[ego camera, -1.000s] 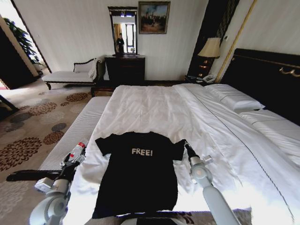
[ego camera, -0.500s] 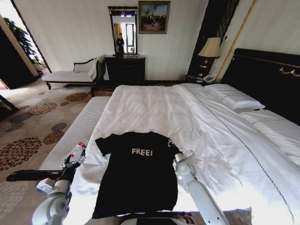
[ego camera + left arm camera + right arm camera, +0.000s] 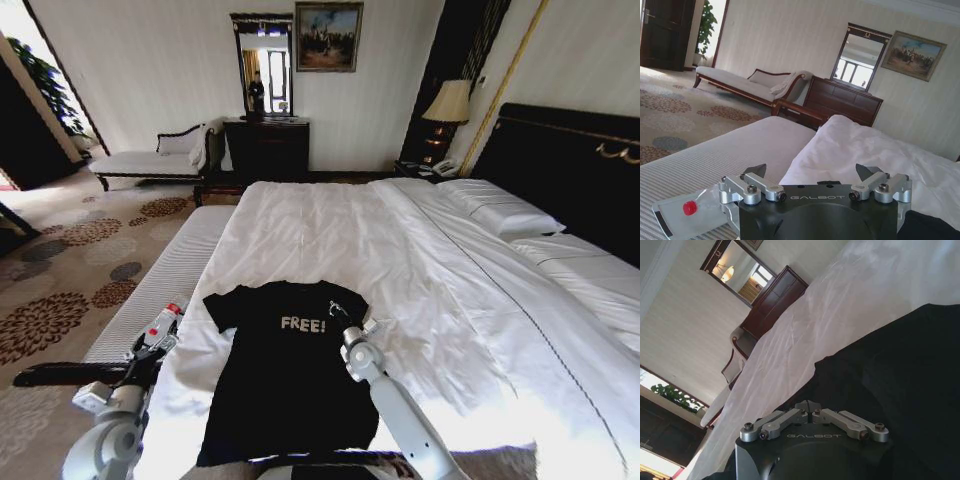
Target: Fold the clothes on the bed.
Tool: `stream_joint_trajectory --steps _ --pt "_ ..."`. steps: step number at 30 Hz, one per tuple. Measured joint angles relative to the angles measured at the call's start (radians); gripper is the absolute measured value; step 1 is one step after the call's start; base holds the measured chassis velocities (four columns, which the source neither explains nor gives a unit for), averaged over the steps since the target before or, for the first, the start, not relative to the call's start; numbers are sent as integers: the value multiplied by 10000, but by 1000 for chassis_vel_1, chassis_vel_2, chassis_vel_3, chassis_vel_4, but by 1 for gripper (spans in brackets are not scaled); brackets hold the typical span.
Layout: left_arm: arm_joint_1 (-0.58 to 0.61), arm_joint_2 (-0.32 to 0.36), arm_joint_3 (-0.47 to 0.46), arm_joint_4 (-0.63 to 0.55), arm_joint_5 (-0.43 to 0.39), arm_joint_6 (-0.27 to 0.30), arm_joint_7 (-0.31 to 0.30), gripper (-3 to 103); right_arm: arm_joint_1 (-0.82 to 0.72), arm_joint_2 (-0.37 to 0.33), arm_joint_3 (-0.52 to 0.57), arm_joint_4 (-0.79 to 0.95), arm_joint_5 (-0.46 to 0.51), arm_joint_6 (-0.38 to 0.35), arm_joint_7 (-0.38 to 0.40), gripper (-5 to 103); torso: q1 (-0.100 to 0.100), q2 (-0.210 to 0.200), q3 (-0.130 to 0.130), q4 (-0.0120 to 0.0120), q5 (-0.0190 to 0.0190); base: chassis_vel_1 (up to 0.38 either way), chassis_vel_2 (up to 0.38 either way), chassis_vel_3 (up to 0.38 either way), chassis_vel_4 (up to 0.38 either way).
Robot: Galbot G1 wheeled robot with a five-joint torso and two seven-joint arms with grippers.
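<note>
T-shirt (image 3: 285, 370) flat near bed (image 3: 420, 250) foot edge, soft, light, limp, best pinched at sleeve or hem edge; right gripper (image 3: 337, 312) closed, apparently pinching folded-in right sleeve over chest; left gripper (image 3: 815, 176) wide apart, empty, beside left edge.

Left gripper (image 3: 812, 176) spread wide above the bed (image 3: 740, 150); white duvet (image 3: 865, 155) just ahead, chaise (image 3: 750, 85), dresser (image 3: 842, 102) and mirror (image 3: 860, 57) beyond.
</note>
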Motion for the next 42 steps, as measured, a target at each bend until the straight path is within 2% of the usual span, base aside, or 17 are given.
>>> stream_joint_trajectory --steps 2,5,7,9,10,12,14,16,18,19,22,23,25,28,37,40,42 --pt "-9 -11 17 -2 10 5 -5 100 0 23 -30 -21 -65 20 -6 -3 0 0 0 -1 0 0 0 0 0" --pt "4 -26 49 -58 20 14 -14 100 -173 90 -59 221 -349 193 -317 13 0 0 1 -2 2 0 0 0 0" --pt "20 -6 38 -57 13 15 -14 100 -244 93 51 420 -370 263 -493 13 0 0 1 0 2 0 0 0 0" --pt "77 102 -48 -39 -70 -4 -14 100 -441 16 651 1179 -339 566 -1051 24 -1 0 -1 -2 1 0 0 0 0" --pt "77 102 -48 -39 -70 -4 -14 100 -441 16 651 1179 -339 566 -1051 24 -1 0 -1 -2 1 0 0 0 0" --pt "96 159 -73 -7 -112 -19 -14 100 -530 -108 958 1539 -183 743 -1199 35 -1 1 -1 -1 2 0 0 0 0" --pt "81 214 -33 40 -133 -42 -13 100 -655 -450 1465 1864 398 883 -1015 46 -1 0 -1 -1 2 0 0 0 0" --pt "58 212 10 50 -130 -45 -13 100 -684 -545 1566 1857 513 884 -830 46 0 1 0 -3 1 0 0 0 0" --pt "-21 174 183 61 -57 -47 -12 100 -724 -687 1815 1605 679 665 -2 57 0 1 0 -5 2 0 0 0 0" --pt "-21 174 183 61 -57 -47 -12 100 -724 -687 1815 1605 679 665 -2 57 0 1 0 -5 2 0 0 0 0" --pt "-50 150 324 55 34 -48 -12 100 -593 -719 1905 1167 931 212 682 73 0 0 0 -3 2 0 0 0 0" --pt "-50 156 328 41 40 -50 -13 100 -474 -720 1906 978 1043 76 780 79 0 0 0 1 2 0 0 0 0" --pt "-45 173 317 30 31 -50 -13 100 -390 -719 1903 852 1124 -20 825 79 0 1 0 2 1 0 0 0 0" --pt "16 305 142 22 -115 -58 -17 100 -142 -687 1893 475 1208 -169 1038 95 0 0 0 1 2 0 0 0 0" --pt "83 397 -63 66 -337 -93 -28 100 -187 -666 1804 228 1006 -198 1245 102 -1 1 0 -2 1 0 0 0 0" --pt "60 295 64 18 -277 -93 -34 100 -164 -583 1759 -133 791 -197 1209 88 0 0 0 -2 1 0 0 0 0" --pt "59 286 75 10 -264 -93 -34 100 -158 -576 1759 -174 772 -194 1201 88 0 0 0 -2 1 0 0 0 0"
